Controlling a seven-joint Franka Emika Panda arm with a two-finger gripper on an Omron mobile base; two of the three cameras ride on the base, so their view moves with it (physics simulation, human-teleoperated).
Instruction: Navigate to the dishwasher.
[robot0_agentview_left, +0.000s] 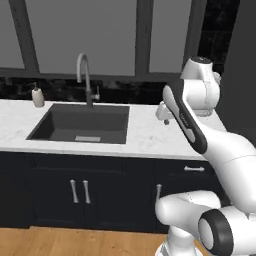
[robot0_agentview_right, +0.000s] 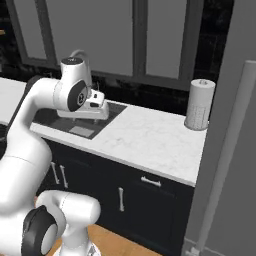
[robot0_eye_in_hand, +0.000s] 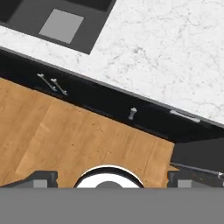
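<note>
Nearest the base lay the wooden floor, running up to a row of dark cabinet fronts. Under the sink stood a pair of cabinet doors with two short vertical silver handles side by side. To their right came another door with a single vertical handle, and above it a narrow drawer front with a short horizontal handle. Which way the dishwasher lay from these fronts could not be told.

The gripper hung out over the near edge of the counter, just right of the sink, and looked down on the floor and cabinet tops. Its two dark fingertips stood wide apart at the bottom of the hand view, with nothing held between them.

Above the cabinets ran a white marble counter. A dark rectangular sink was set into it on the left, with a pale drain plate on its floor. At the sink's far edge rose a curved silver faucet. A small soap dispenser stood on the counter just left of the sink, at the back. Far to the right, near the wall, a paper towel roll stood upright on the counter.

Behind everything ran a dark backsplash, with grey framed panels above it. At the far right a tall grey panel carried a long vertical bar.
</note>
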